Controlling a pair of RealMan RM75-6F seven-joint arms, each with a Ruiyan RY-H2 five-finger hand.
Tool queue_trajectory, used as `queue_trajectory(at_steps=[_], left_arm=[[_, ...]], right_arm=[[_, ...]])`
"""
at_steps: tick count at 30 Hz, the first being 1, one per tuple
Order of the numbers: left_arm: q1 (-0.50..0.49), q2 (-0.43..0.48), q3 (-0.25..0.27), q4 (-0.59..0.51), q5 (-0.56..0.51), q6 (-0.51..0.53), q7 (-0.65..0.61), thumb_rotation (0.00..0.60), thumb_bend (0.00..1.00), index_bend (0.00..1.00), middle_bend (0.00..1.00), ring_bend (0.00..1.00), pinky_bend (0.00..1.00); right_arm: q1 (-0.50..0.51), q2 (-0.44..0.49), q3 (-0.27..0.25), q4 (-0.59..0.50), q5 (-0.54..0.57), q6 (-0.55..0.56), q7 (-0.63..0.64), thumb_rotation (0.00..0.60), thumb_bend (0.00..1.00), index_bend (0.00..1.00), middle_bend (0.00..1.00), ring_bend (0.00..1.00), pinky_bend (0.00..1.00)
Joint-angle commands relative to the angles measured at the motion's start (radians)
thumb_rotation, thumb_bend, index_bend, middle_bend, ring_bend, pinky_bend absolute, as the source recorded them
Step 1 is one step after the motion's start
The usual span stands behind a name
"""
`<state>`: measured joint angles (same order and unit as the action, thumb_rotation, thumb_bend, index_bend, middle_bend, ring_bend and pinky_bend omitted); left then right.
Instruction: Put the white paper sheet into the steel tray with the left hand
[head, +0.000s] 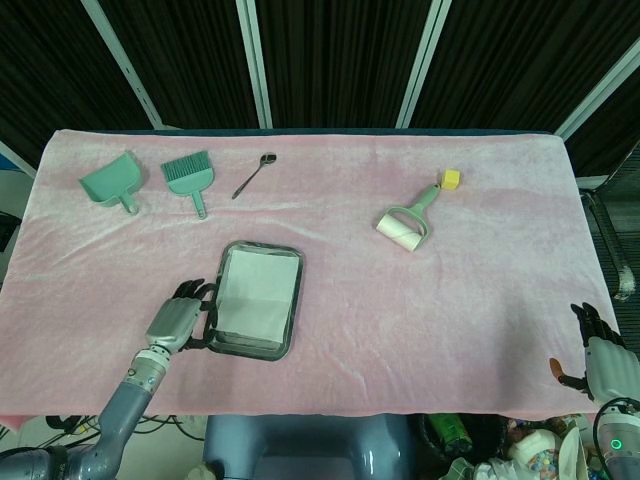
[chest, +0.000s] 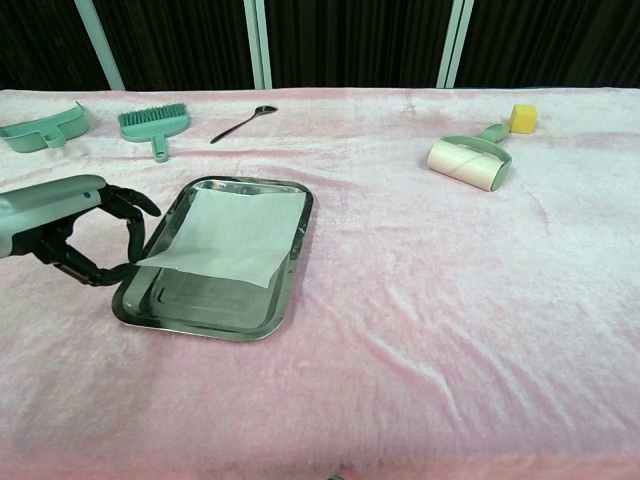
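No legible text, labels, brand marks, numbers or signs appear in either view.
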<state>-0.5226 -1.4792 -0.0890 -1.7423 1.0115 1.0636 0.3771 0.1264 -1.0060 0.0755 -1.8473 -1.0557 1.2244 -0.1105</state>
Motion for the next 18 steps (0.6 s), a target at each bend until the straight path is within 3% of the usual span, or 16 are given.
queue_trajectory(at_steps=[1,18], left_arm=[[-0.003,0.001,0.000,0.007,0.001,-0.001,0.000,0.600,0.44,0.62,0.13,0.00,0.00],[-0.015,-0.010,0.000,0.024,-0.019,-0.004,-0.002,0.600,0.41,0.57,0.12,0.00,0.00]], right_arm=[[0.000,0.000,0.000,0.000,0.000,0.000,0.000,0.600,0.27,0.06,0.02,0.10,0.16],[0.000,0.000,-0.002,-0.001,-0.001,0.000,-0.002,0.600,0.27,0.06,0.02,0.10,0.15]])
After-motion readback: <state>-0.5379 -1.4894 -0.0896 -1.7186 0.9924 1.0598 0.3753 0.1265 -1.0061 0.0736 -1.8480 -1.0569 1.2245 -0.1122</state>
